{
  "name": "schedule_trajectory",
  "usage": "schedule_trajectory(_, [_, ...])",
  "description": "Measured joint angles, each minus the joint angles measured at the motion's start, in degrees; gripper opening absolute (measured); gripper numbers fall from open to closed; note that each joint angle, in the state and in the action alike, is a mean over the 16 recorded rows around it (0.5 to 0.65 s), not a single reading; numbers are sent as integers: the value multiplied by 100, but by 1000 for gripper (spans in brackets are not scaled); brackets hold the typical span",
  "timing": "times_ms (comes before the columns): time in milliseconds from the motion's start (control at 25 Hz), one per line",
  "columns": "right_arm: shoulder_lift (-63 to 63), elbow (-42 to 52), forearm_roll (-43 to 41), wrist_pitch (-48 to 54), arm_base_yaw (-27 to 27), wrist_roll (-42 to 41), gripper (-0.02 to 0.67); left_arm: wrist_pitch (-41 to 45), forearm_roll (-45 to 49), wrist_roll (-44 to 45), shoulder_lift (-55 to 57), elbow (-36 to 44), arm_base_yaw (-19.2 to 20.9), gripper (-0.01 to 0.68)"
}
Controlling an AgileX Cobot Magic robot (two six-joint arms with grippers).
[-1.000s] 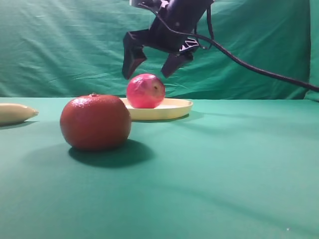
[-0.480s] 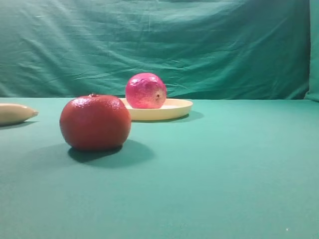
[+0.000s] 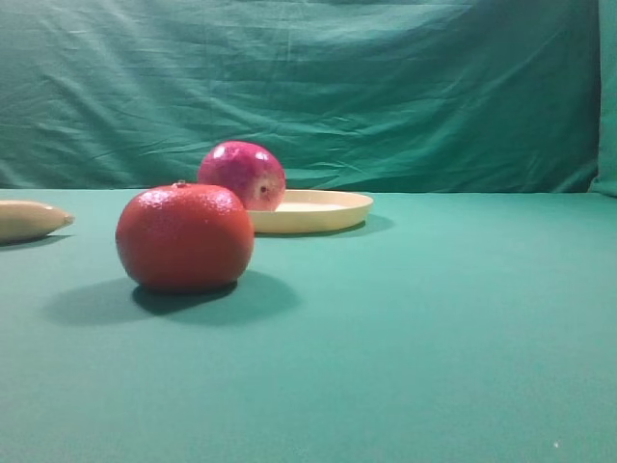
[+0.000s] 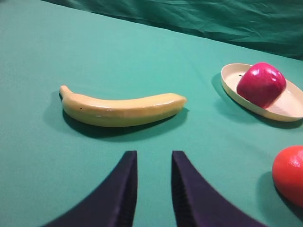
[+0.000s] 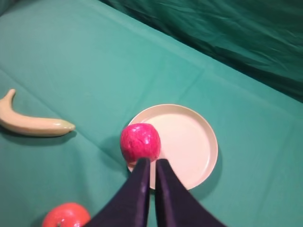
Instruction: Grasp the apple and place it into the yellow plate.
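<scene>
The magenta-red apple (image 3: 243, 174) rests at the left edge of the yellow plate (image 3: 328, 209), partly behind the orange fruit in the exterior view. In the right wrist view the apple (image 5: 140, 142) lies against the left rim of the plate (image 5: 189, 142). My right gripper (image 5: 152, 163) hangs high above it, with its jaws nearly together and nothing between them. In the left wrist view the apple (image 4: 261, 84) sits in the plate (image 4: 289, 106) at the far right. My left gripper (image 4: 152, 156) is low over the cloth, slightly open and empty. Neither gripper shows in the exterior view.
An orange-red tangerine-like fruit (image 3: 184, 236) sits in front of the plate, and it also shows in the right wrist view (image 5: 66, 215). A pale banana (image 4: 123, 109) lies left of the plate, just ahead of my left gripper. Green cloth covers the table and the backdrop.
My right gripper, open above the apple a second ago, has risen out of the exterior view. The freed apple has rolled left to the plate's edge.
</scene>
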Motion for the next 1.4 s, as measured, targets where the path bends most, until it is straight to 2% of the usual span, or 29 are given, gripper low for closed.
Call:
schedule_trajectory(320, [-1925, 1360, -21, 102, 72, 87, 0, 0, 0, 0, 0, 0, 0, 157])
schedule_trajectory(560, [-3082, 1733, -39, 872, 80, 233, 0, 0, 0, 0, 0, 0, 0, 157])
schedule_trajectory(800, [-3729, 1922, -161, 1305, 78, 446, 0, 0, 0, 0, 0, 0, 0, 157])
schedule_trajectory(1080, [-4120, 2543, -432, 586, -239, 638, 0, 0, 0, 0, 0, 0, 0, 157])
schedule_trajectory(1400, [-4793, 3899, -632, -709, -1239, 655, 0, 0, 0, 0, 0, 0, 0, 157])
